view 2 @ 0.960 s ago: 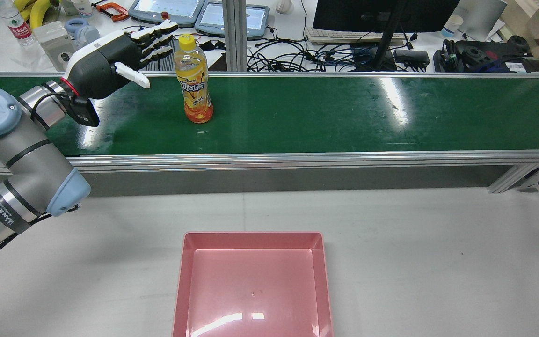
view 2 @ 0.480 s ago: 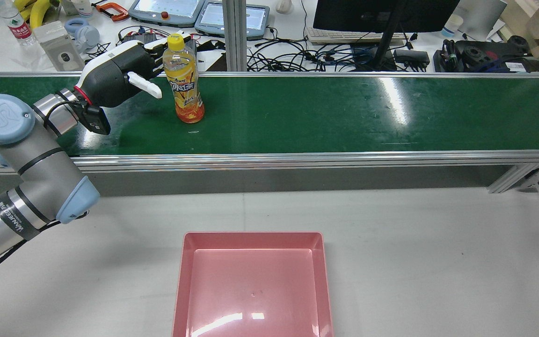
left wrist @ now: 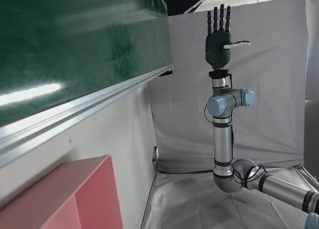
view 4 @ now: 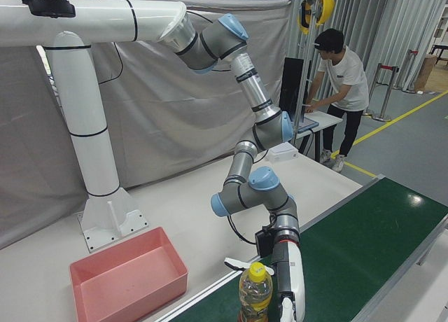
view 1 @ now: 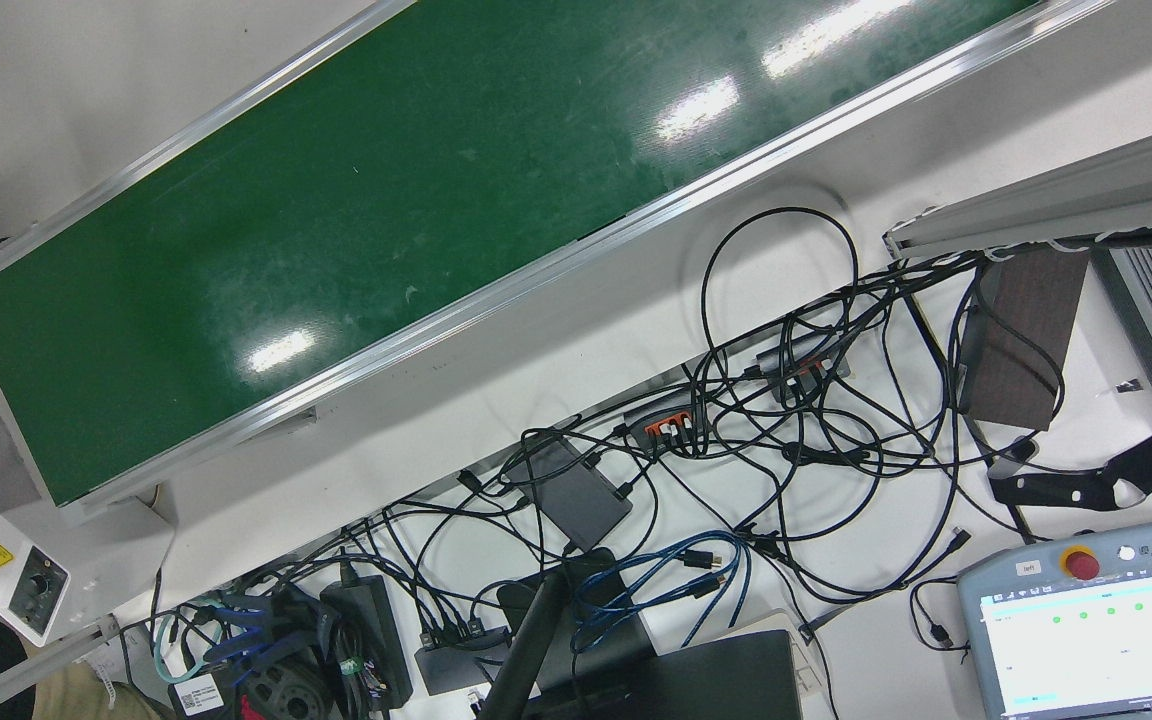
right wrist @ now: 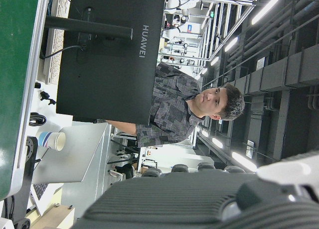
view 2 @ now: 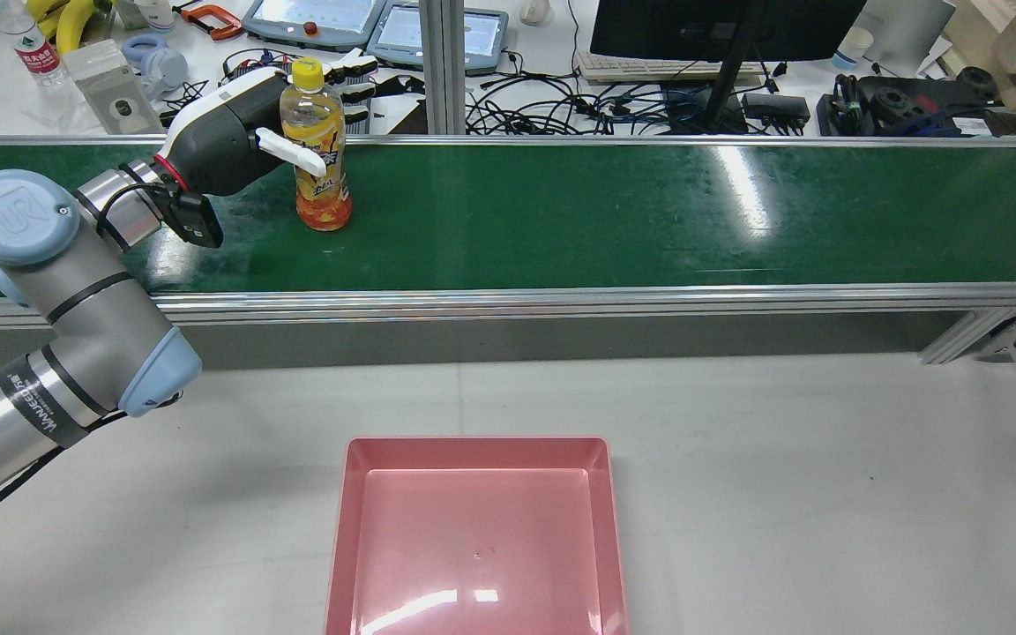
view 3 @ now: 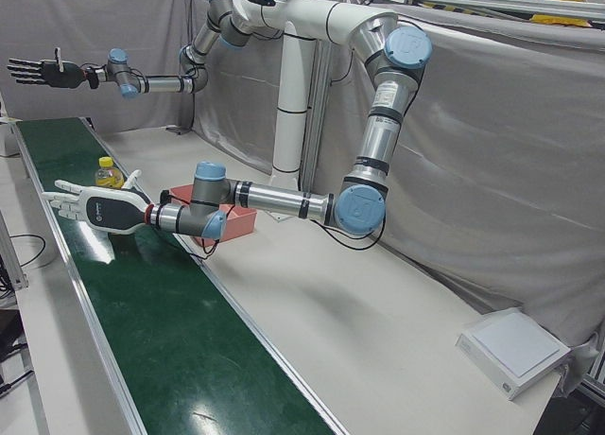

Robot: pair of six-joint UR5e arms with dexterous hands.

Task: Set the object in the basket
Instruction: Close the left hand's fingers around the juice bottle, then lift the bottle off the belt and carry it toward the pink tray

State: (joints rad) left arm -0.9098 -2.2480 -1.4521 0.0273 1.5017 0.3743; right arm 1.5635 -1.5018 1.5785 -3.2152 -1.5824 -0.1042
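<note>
Reaching from the side, your left hand [view 2: 239,132] is half-closed, closing on the bottle; the upright yellow-capped orange drink bottle [view 2: 318,150] stands on the green conveyor belt [view 2: 614,220], just beside its palm.

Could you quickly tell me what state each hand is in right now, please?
Left hand: half-closed, fingers curling around the bottle on the green belt, not yet closed on it.
Right hand: open, raised in the air, holding nothing.
</note>
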